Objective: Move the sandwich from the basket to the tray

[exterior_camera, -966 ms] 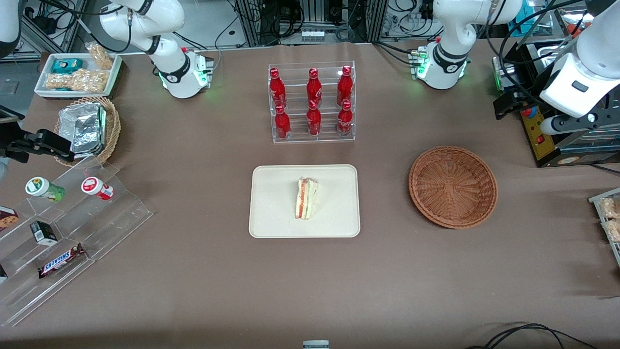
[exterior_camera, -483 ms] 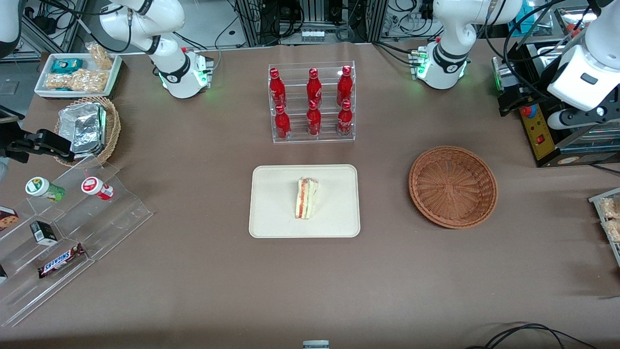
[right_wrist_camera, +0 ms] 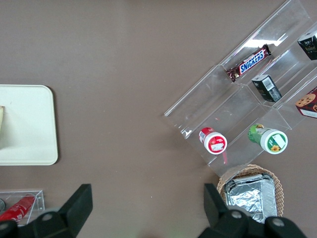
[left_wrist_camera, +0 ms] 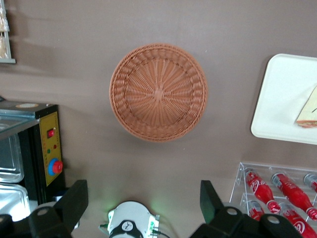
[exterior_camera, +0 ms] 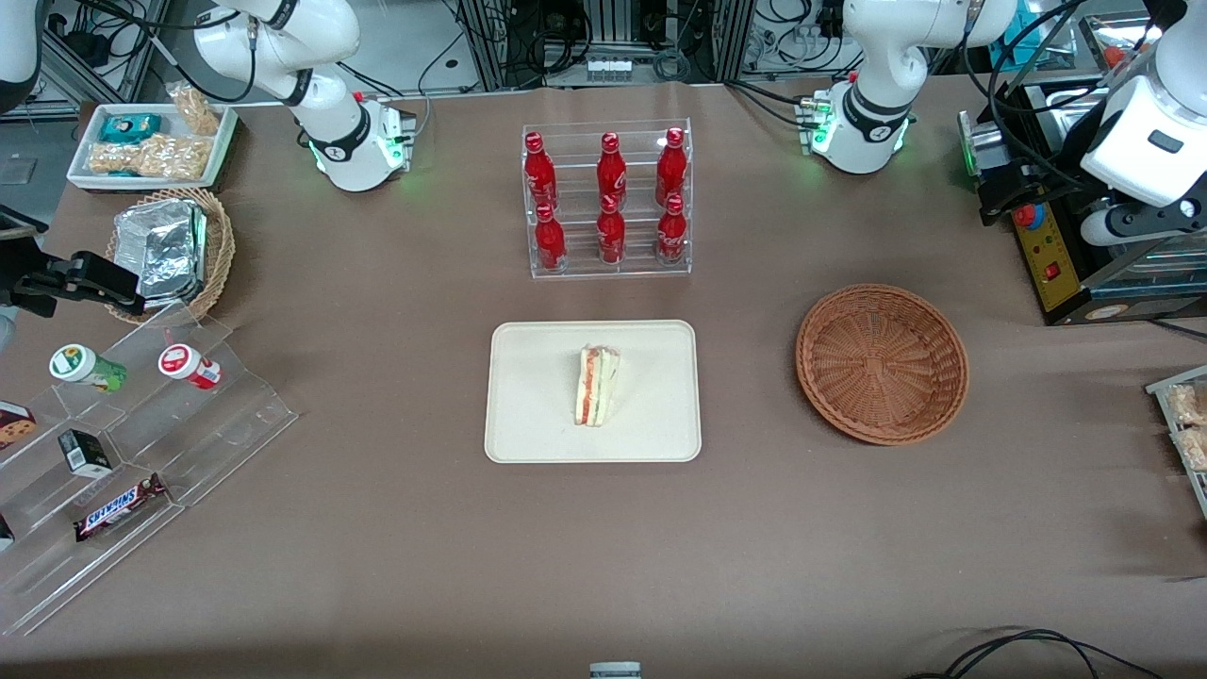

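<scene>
The sandwich (exterior_camera: 596,385) lies on its side on the middle of the cream tray (exterior_camera: 537,405), its orange-red and green filling showing. The reddish-brown wicker basket (exterior_camera: 882,363) is empty and stands beside the tray, toward the working arm's end. My left gripper (exterior_camera: 1001,193) is open and empty, held high above the table edge, farther from the front camera than the basket. In the left wrist view the gripper (left_wrist_camera: 142,201) looks down on the basket (left_wrist_camera: 158,92), the tray (left_wrist_camera: 285,89) and a corner of the sandwich (left_wrist_camera: 308,113).
A clear rack of red bottles (exterior_camera: 608,198) stands farther from the front camera than the tray. A black box with red buttons (exterior_camera: 1049,255) sits beneath my gripper. A stepped acrylic display of snacks (exterior_camera: 123,443) and a tan basket with foil (exterior_camera: 170,250) lie toward the parked arm's end.
My left arm has drawn a little farther toward its own end of the table and away from the front camera. The sandwich, tray and basket have not moved.
</scene>
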